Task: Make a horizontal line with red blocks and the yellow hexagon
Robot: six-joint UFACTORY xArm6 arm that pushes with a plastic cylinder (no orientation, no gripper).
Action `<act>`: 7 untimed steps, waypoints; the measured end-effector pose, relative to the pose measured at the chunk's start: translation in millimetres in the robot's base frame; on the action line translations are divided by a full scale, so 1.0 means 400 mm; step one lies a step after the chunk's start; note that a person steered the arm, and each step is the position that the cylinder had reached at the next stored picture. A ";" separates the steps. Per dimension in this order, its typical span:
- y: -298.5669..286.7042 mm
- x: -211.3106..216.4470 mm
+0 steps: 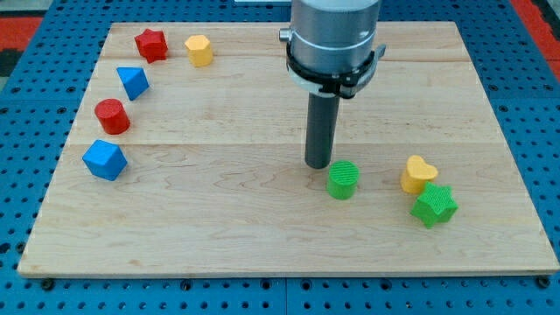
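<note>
A red star block lies at the view's top left, with the yellow hexagon just to its right. A red cylinder lies lower on the left side. My tip rests near the board's middle, far to the right of these blocks and just upper-left of a green cylinder, close to it or touching it.
A blue block lies between the red star and the red cylinder. A blue cube lies below the red cylinder. A yellow heart and a green star sit at the right. The wooden board lies on a blue pegboard.
</note>
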State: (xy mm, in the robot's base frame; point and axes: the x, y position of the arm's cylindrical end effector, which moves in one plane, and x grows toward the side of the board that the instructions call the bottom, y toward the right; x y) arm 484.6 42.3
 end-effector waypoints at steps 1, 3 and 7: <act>0.059 0.019; 0.101 0.018; -0.066 -0.455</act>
State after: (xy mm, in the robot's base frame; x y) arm 302.7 16.1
